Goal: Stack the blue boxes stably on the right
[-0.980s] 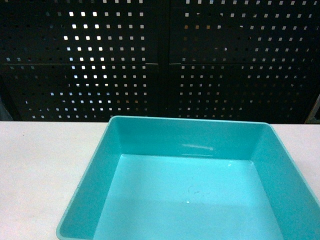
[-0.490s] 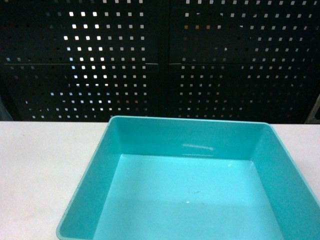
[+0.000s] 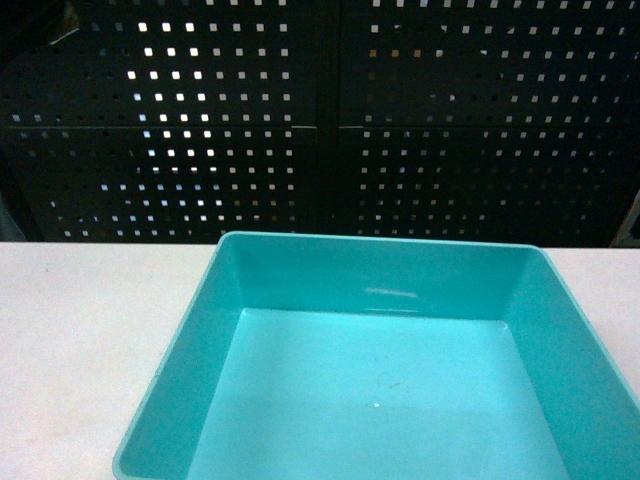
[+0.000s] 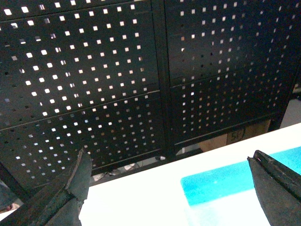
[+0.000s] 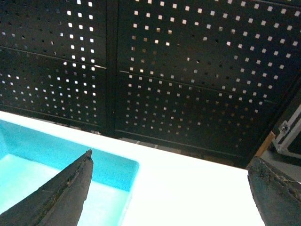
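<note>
1 turquoise tub (image 3: 380, 390) sits on the white table (image 3: 90, 330), centre-right and close to the robot; both pincers are spread wide and hold nothing, the left gripper (image 4: 171, 188) off its left corner, the right gripper (image 5: 169, 188) off its right corner; neither looks clearly nearer.

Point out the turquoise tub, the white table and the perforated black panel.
turquoise tub (image 3: 370, 385): head view, inside floor.
white table (image 3: 90, 330): head view, bare top left of tub.
perforated black panel (image 3: 200, 120): head view, left sheet.

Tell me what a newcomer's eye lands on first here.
The turquoise tub dominates, sitting empty on the white table at the head view's lower centre-right. Behind it stands a black perforated panel. Each wrist view shows an open pincer, left and right, holding nothing.
</note>
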You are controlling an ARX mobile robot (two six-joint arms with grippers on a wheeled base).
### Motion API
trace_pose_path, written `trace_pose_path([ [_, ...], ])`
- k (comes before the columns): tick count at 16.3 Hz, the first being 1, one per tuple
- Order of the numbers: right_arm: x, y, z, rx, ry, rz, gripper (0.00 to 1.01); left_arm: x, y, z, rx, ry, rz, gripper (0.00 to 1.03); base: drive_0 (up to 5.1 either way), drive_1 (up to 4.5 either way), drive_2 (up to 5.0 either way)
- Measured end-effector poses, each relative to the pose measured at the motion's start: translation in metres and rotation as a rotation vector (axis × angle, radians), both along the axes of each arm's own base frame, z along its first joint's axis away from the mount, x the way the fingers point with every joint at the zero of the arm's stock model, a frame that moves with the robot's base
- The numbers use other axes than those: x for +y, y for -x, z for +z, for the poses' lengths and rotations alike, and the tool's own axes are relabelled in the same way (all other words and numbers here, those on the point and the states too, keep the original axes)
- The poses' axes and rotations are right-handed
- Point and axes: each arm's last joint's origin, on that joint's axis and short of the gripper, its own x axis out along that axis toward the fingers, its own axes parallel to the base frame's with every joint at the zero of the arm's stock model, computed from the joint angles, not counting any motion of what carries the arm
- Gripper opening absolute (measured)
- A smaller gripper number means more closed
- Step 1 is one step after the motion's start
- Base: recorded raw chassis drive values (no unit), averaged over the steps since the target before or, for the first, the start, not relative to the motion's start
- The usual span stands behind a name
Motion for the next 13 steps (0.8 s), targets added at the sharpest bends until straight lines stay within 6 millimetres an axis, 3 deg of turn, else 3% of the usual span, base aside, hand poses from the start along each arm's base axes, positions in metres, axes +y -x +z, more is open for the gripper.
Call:
trace_pose_path([
  [3,0.005,-0.024,0.013,0.024,0.015,0.024,0.98,-0.014,-0.026,0.010,-0.013,-0.067,0.029,0.98,0.0,0.00,0.0],
  [6,0.020,-0.049,-0.002,0.163,0.037,0.087,0.98,-0.019,-0.056,-0.018,0.157,-0.159,0.086,0.98,0.0,0.00,0.0],
  [13,0.029,-0.067,-0.017,0.260,0.044,0.108,0.98,-0.019,-0.065,-0.033,0.310,-0.113,0.152,0.98,0.0,0.00,0.0],
])
